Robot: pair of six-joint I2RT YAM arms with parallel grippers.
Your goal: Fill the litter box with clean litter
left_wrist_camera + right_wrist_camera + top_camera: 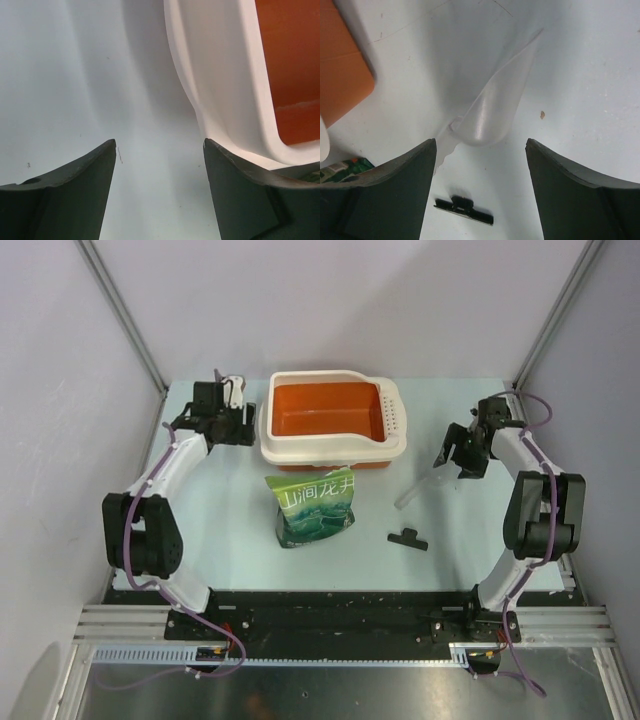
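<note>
Top external view first: the litter box [333, 455] sits toward the far middle of the pale, matte table [240, 560]. It is a rectangular plastic tray with rounded corners. It has a wide, glossy cream rim and a smooth orange inside, and a strip of small holes runs along its right end. Just in front of it stands a crinkled green pouch [315, 505] printed with white characters, its top edge close to the box's near wall. To the right of the pouch a small flat black clip [407, 539] lies on the table. Beyond the clip is a translucent plastic scoop [425, 480], long and tapering.

The left gripper [243, 425] is beside the box's left end. From its wrist camera its two dark, curved fingers stand wide apart with only bare table between them, gripping nothing. The rim [220, 75] sweeps past the right-hand finger, thick and softly rounded. I cannot tell whether the finger touches it.

The right gripper [455, 458] hangs over the scoop, to the right of the box. Seen from that wrist its fingers are also spread wide and hold nothing. The scoop [495, 110] lies on the table below the gap, a cloudy, half-tube shell with a rounded belly. The clip [464, 210] lies nearer the camera, and a corner of the box's orange outer wall [340, 75] shows at the left.
</note>
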